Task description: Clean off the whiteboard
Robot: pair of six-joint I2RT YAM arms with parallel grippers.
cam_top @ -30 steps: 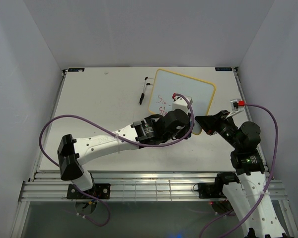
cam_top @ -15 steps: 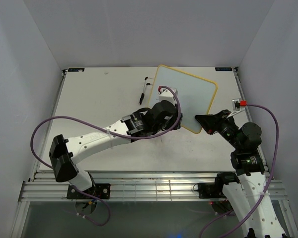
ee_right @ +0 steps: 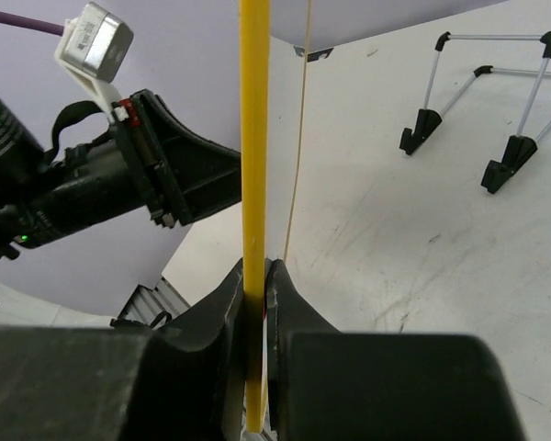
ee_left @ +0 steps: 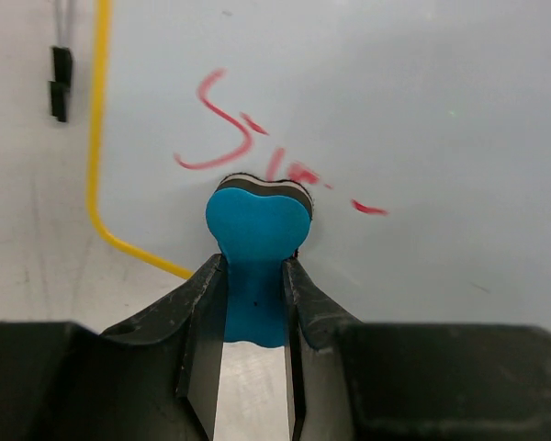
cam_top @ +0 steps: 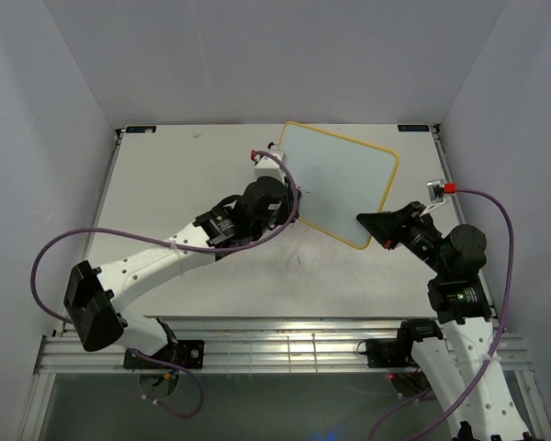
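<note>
1. My right gripper (ee_right: 255, 272) is pinched on the yellow frame of the whiteboard (cam_top: 344, 179), which stands tilted above the table (cam_top: 184, 184), right of centre; I want that grip firm
2. My left gripper (ee_left: 254, 266) clamps the blue eraser (ee_left: 257, 230), its felt edge pressed to the board's lower left
3. Just beyond lie red strokes (ee_left: 222, 129); I'd sweep flat across them with steady, even pressure

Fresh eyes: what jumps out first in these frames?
The blue eraser, pinched in the left gripper, sits against the whiteboard just below patchy red handwriting, near a rounded corner. The right gripper clamps the board's yellow frame edge-on, at its near right corner in the top view.
</note>
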